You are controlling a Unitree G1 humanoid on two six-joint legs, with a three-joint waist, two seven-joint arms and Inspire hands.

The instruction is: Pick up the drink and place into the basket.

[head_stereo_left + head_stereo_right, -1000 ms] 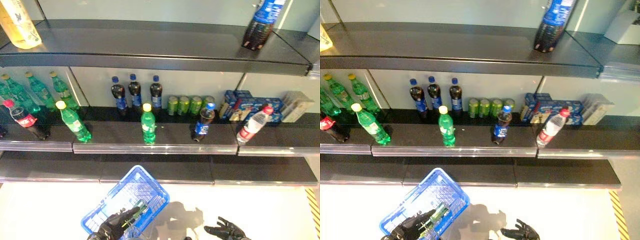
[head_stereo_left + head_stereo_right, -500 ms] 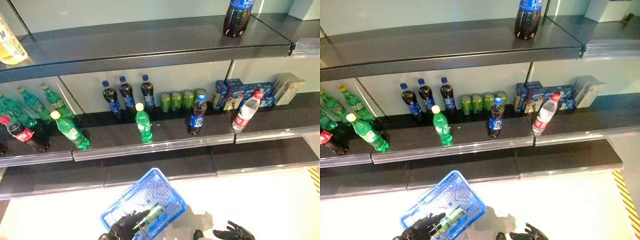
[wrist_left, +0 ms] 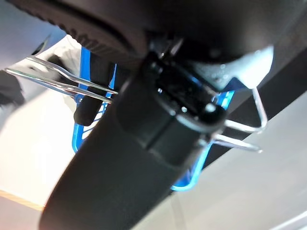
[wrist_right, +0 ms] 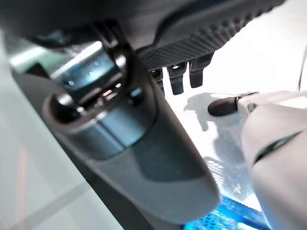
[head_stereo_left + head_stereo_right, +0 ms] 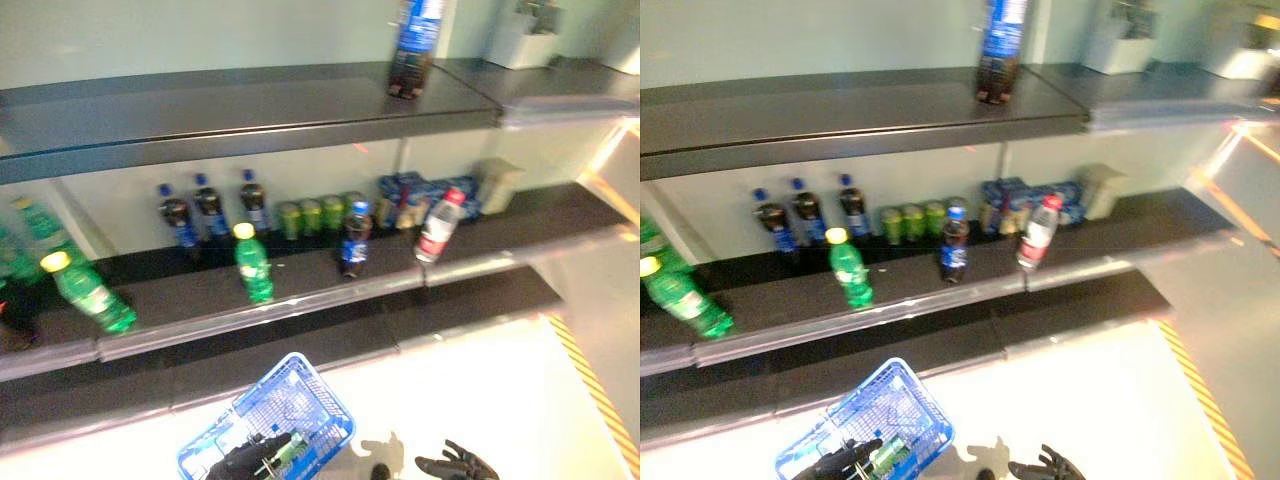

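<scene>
left hand [image 5: 245,461] curled round blue basket's [image 5: 300,395] wire handles at 7 o'clock; green bottle [image 5: 283,452] inside; right hand [image 5: 455,465] splayed wide at 5.

Bare floor [image 5: 470,385] is lying open to the right of the blue basket [image 5: 300,395]. On the middle shelf [image 5: 300,290], a green bottle [image 5: 252,265], a cola bottle [image 5: 353,240] and a water bottle [image 5: 436,226] are standing along the front, with gaps between them.

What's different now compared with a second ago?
Mostly the camera has swung, so the whole shelf sits differently in view; the bottles haven't moved. The left hand still holds the blue basket with a green bottle inside, and the right hand stays low and empty.
</scene>
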